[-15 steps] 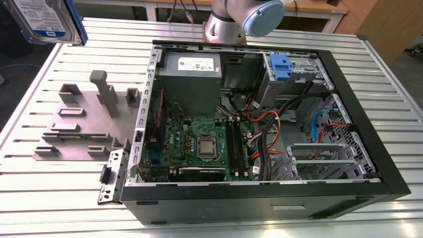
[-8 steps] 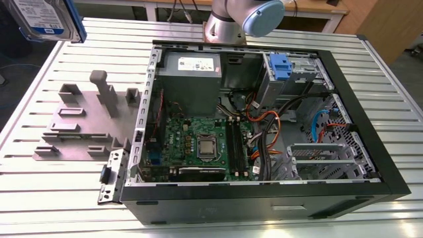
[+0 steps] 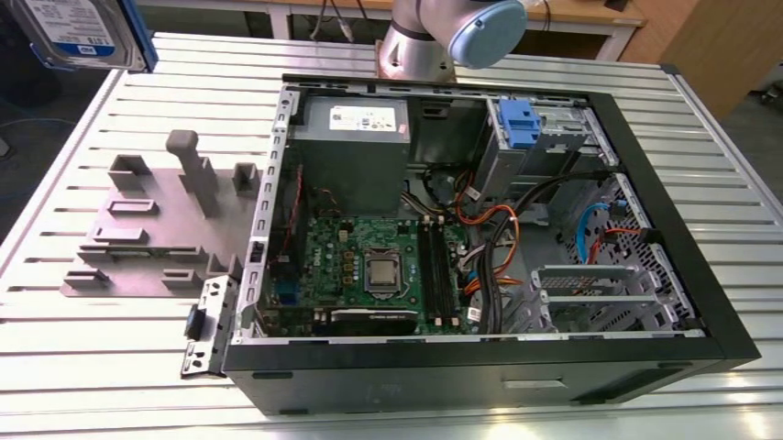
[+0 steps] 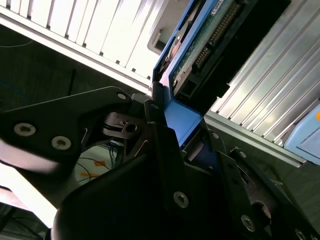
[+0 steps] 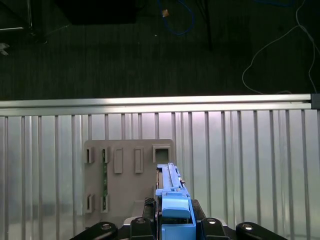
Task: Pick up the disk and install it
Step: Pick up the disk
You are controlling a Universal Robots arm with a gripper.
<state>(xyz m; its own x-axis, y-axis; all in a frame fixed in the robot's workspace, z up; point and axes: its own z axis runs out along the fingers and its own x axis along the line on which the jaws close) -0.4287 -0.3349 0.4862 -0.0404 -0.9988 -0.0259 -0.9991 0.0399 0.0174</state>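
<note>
The disk [image 3: 76, 32], a silver drive with a blue-and-white label and blue rails, hangs high in the air at the exterior view's upper left, clear of the table. In the first wrist view the disk [image 5: 171, 197] stands edge-on, directly above the grey fixture plate [image 5: 125, 175]. My gripper [image 5: 175, 224] is shut on the disk's blue carrier. The second wrist view shows the gripper [image 4: 182, 132] from close by, with dark fingers [image 4: 161, 140] on either side of the blue rail, and the disk [image 4: 200, 47] pointing away.
An open computer case [image 3: 490, 353] lies on the slatted table, with a motherboard, a grey power-supply box [image 3: 355, 124], a blue bracket [image 3: 520, 124] and a metal drive cage [image 3: 588, 293] inside. The grey fixture plate [image 3: 135, 247] with upright posts stands beside it. The arm's base [image 3: 423, 46] rises behind the case.
</note>
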